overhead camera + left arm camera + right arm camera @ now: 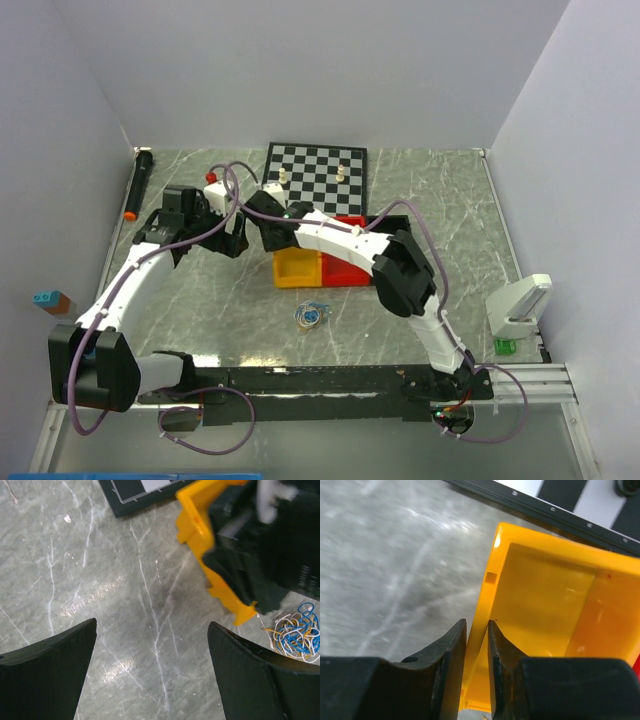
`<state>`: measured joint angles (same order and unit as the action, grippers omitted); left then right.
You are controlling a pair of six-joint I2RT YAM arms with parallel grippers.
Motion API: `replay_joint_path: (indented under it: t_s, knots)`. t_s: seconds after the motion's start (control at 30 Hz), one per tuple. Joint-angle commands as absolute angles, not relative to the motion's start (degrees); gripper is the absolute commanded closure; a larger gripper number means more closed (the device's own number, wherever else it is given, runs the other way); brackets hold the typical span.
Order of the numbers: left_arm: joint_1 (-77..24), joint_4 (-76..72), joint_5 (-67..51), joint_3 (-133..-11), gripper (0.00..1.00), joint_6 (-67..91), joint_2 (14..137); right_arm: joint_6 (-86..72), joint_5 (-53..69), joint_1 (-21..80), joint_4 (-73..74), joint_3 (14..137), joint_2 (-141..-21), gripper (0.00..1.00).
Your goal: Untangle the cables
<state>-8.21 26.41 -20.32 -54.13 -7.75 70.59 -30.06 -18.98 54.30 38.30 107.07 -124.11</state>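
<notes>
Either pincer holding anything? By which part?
Right pincer grips the yellow bin by the rim of a side wall. Left pincer is open and holds nothing.

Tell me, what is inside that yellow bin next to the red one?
Nothing that shows: the visible floor and walls of the yellow bin are bare. Its far corner is covered by the right hand, which pinches the bin's wall.
</notes>
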Motion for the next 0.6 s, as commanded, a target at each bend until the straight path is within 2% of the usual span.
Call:
replay_joint_path:
  t_s: [0.0, 0.07, 0.2, 0.27, 0.37, 0.47, 0.57]
  knots:
    - [-7.9, 24.3, -21.0, -53.8, 0.03, -6.3, 68.9, -28.0, -14.2, 55.8, 36.6, 118.3, -127.5, 0.71]
    - [-7.9, 24.3, -20.9, -53.6, 0.03, -6.1, 68.6, -27.4, -12.8, 55.9, 35.6, 120.1, -128.4, 0.68]
    - [-7.7, 24.1, -19.7, -53.1, 0.03, -5.2, 68.3, -24.7, -7.6, 56.0, 31.4, 118.7, -126.7, 0.50]
    - [-7.6, 24.2, -19.6, -53.2, 0.03, -5.1, 67.9, -23.6, -7.6, 56.2, 29.7, 115.5, -123.3, 0.41]
    - [-7.6, 24.3, -20.4, -53.3, 0.03, -5.3, 67.6, -22.6, -9.2, 55.8, 26.6, 108.0, -116.7, 0.33]
    - [-7.6, 25.0, -22.1, -53.9, 0.03, -5.6, 68.2, -23.0, -12.7, 54.9, 26.3, 101.1, -109.5, 0.31]
    - [-7.6, 25.3, -24.4, -54.0, 0.03, -6.4, 68.8, -25.0, -14.0, 52.7, 24.6, 88.6, -99.6, 0.30]
